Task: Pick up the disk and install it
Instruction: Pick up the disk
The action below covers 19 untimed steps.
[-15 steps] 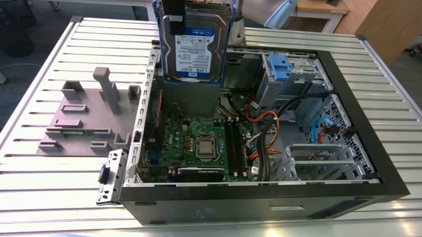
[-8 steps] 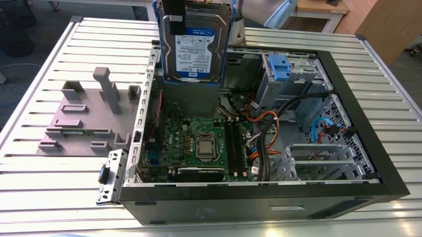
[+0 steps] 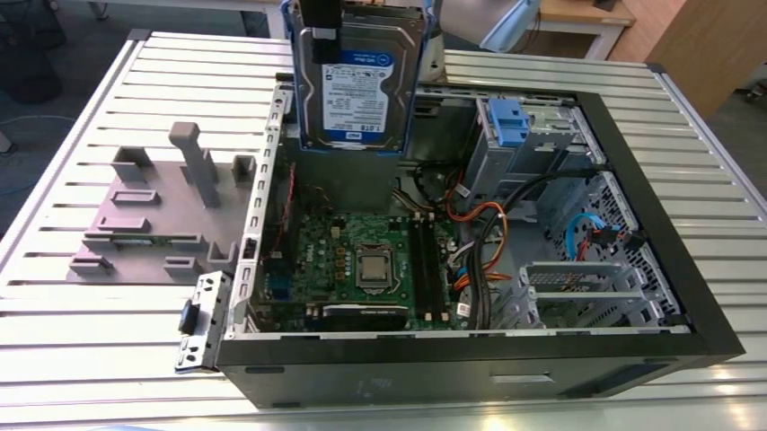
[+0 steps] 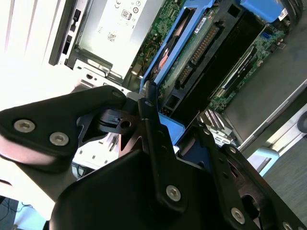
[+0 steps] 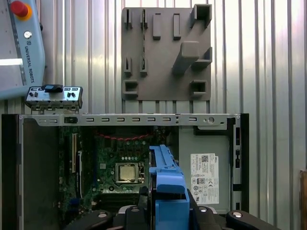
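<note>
Quick status from my end: the fingers [image 4: 153, 139] are clamped on the disk [image 3: 359, 90], one either side of its blue bracket [image 5: 165, 182]. In the exterior view the disk hangs upright at the top centre of the frame, label facing the camera, over the far end of the open case [image 3: 653, 233]. I can't tell whether its lower edge touches anything in there. The case lies on its side on the slatted bench [image 3: 72, 350] with the motherboard [image 3: 359, 260] exposed. The grey stand [image 3: 156, 206] sits on the bench at the exterior view's left, just beside the case. In the first wrist view I'm looking down past the bracket at the board, with the stand beyond the case wall.
</note>
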Motion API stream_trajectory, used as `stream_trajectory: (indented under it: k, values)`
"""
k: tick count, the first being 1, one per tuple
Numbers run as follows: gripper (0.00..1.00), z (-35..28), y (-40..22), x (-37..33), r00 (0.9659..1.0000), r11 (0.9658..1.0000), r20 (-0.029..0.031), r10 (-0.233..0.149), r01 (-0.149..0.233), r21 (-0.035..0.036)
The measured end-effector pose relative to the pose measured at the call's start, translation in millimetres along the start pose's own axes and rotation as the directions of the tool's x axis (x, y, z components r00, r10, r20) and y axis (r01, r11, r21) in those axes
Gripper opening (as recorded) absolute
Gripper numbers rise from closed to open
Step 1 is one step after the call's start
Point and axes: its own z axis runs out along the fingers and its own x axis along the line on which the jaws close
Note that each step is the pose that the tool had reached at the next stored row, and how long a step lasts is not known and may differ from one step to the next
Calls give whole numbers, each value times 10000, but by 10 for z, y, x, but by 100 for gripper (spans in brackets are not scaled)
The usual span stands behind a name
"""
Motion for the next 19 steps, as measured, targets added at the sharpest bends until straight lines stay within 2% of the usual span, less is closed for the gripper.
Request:
stream_trajectory:
  k: [19]
  values:
    - [37, 1, -143, -3, 10000, 10000, 1, 0, 0, 1]
